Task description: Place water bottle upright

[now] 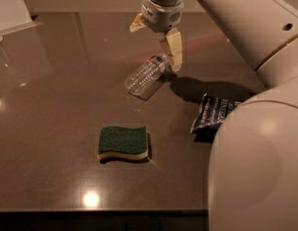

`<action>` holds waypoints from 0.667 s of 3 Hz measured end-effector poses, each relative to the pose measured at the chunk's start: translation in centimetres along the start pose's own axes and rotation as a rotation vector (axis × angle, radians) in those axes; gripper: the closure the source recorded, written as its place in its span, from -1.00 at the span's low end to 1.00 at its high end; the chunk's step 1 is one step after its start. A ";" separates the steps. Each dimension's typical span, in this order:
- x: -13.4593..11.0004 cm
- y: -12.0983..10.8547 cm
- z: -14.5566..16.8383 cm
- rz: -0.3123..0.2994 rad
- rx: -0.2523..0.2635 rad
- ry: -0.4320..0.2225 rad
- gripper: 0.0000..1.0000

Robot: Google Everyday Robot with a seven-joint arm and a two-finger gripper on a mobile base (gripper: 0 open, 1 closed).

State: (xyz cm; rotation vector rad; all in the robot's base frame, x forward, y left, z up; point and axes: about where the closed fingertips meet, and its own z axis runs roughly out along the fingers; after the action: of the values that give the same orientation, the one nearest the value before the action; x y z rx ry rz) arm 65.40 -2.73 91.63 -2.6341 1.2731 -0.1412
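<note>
The water bottle [145, 76] is a small clear ribbed bottle lying on its side on the brown table [53, 105]. Its capped neck points up and to the right. My gripper [156, 37] hangs from above at the top centre, just over the bottle's neck end. It is open. One cream finger [174, 49] reaches down beside the cap on its right, and the other finger [137, 23] sticks out higher on the left. Nothing is held between them.
A green sponge [123, 142] with a pale underside lies in front of the bottle. A dark blue snack bag [214, 114] lies to the right, partly hidden by my arm [254, 167], which fills the right side. A white object [9, 8] stands at the back left.
</note>
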 end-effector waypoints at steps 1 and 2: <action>0.9 -0.7 2.4 -0.020 -0.038 -0.002 -1.00; 1.5 -0.8 4.4 -0.042 -0.075 -0.013 -1.00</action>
State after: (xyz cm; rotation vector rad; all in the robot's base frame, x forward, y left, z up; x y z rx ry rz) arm 67.75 -2.80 87.56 -2.7205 1.2433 -0.0842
